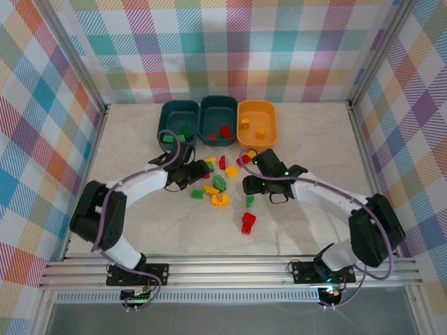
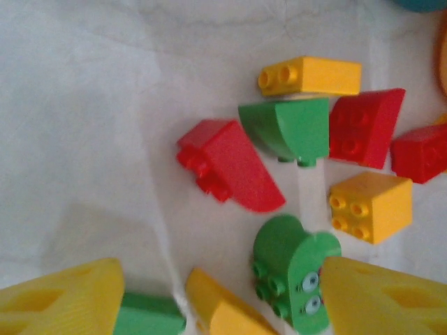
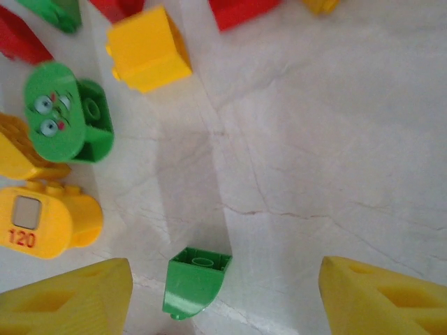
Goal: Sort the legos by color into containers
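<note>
**Sorting incomplete, nothing in grip**

Three tubs stand side by side at the far side of the counter (image 1: 314, 153). The left teal tub (image 1: 179, 104) holds green bricks, the middle teal tub (image 1: 218, 98) holds red ones and the orange tub (image 1: 271, 115) holds yellow ones.

The unsorted legos (image 1: 220, 180) lie clustered on the counter just in front of the tubs, between the two hands. One red brick (image 1: 248, 223) lies apart from them, nearer the arm bases.

On the left hand (image 2: 220, 279) the fingers stand well apart, clamped on nothing. A yellow brick (image 2: 223, 310) lies between them. A green face brick (image 2: 286, 265) meets one finger; contact or mere overlap cannot be told.

On the right hand (image 3: 225, 279) the fingers stand well apart, holding nothing. A green brick (image 3: 195, 279) lies on the counter between them, touching neither.
</note>
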Robot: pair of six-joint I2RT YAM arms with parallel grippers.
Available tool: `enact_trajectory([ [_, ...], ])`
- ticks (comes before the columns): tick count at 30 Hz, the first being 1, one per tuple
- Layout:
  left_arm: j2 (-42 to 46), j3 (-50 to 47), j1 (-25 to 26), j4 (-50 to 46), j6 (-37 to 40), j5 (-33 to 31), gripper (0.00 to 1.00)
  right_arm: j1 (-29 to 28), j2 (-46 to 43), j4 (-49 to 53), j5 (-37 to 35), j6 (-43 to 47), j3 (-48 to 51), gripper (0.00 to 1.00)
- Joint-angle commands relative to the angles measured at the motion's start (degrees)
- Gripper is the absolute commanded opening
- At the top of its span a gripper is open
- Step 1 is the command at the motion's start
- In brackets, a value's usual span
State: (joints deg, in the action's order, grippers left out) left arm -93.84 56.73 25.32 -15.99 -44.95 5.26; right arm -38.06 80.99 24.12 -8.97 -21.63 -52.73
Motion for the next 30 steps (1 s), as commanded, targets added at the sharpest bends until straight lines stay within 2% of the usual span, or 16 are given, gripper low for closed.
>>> enact_trajectory([
  [1,-4.2,4.5,0.0,-2.6,-2.3,-3.2,0.71,-0.2,-3.5,-1.4,-3.4,-1.0,2.1,0.71],
  [8,-8.6,7.4,0.0,-3.7,-2.8,-6.9,0.67,0.0,-7.1,-3.9,-2.6,-0.6,7.1,0.72],
  [13,-12.0,7.0,-0.1,3.0,-2.9,-5.9,0.63,0.0,-6.1,-5.4,-1.6,-0.3,7.5,0.72],
  [20,-10.8,4.7,0.4,2.2,-3.9,-7.4,0.45,-0.1,-6.4,-6.3,-0.5,-0.4,8.8,0.71],
  [26,-11.1,4.5,0.4,1.0,-1.9,-7.5,0.17,0.1,-7.9,-6.7,0.2,-0.9,9.4,0.70],
  [30,-7.8,6.6,0.8,0.9,-0.2,-7.3,0.15,0.0,-9.2,-6.8,-0.7,-1.6,9.8,0.70],
])
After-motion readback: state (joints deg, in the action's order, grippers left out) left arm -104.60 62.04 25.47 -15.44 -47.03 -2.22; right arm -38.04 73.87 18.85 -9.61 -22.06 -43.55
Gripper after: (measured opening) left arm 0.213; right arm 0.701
